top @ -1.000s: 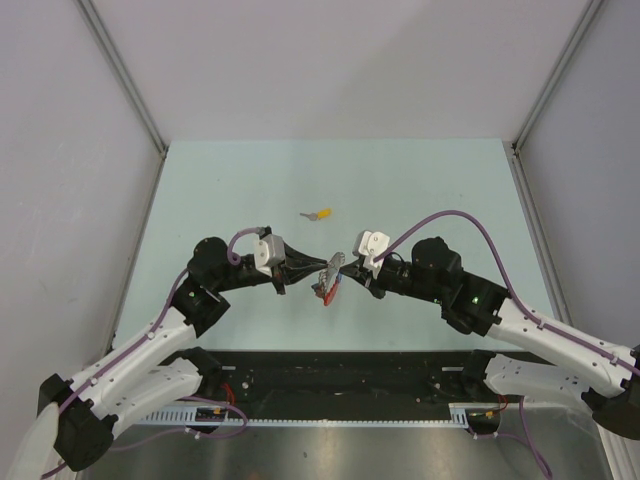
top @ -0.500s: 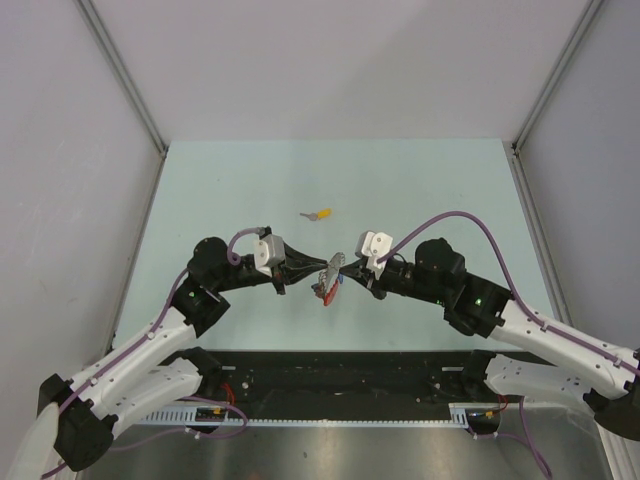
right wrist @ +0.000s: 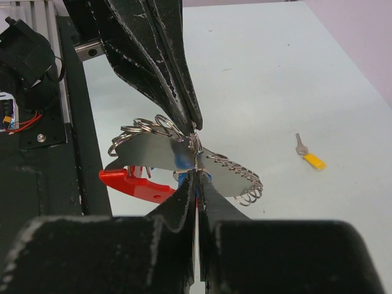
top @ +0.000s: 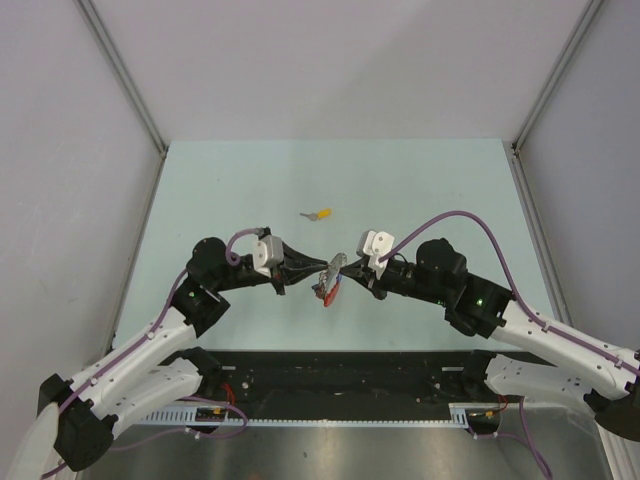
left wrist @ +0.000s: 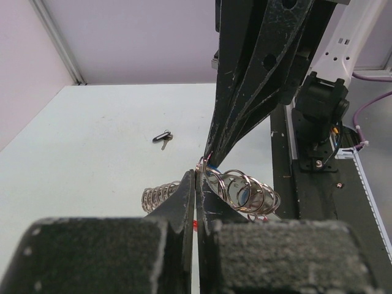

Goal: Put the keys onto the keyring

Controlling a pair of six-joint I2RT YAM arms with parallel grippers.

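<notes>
Meeting at the centre of the top view, the left gripper (top: 321,268) and the right gripper (top: 347,277) sit tip to tip above the pale green worktop (top: 430,190). The keyring (top: 331,268) is bunched between them, its red strap (top: 322,293) hanging just below, and a yellow-capped key (top: 320,213) lies alone farther up the frame, well apart. From the left wrist, the left fingers (left wrist: 184,196) at bottom centre are pressed together on a silver loop of the keyring, whose coils spread to the right. The right gripper's fingers reach in from the top with a sliver of the blue-capped key (left wrist: 211,167) at their tips. From the right wrist, the right fingers are closed on that blue-capped key at centre, with the red strap at lower left and the yellow-capped key at right.
</notes>
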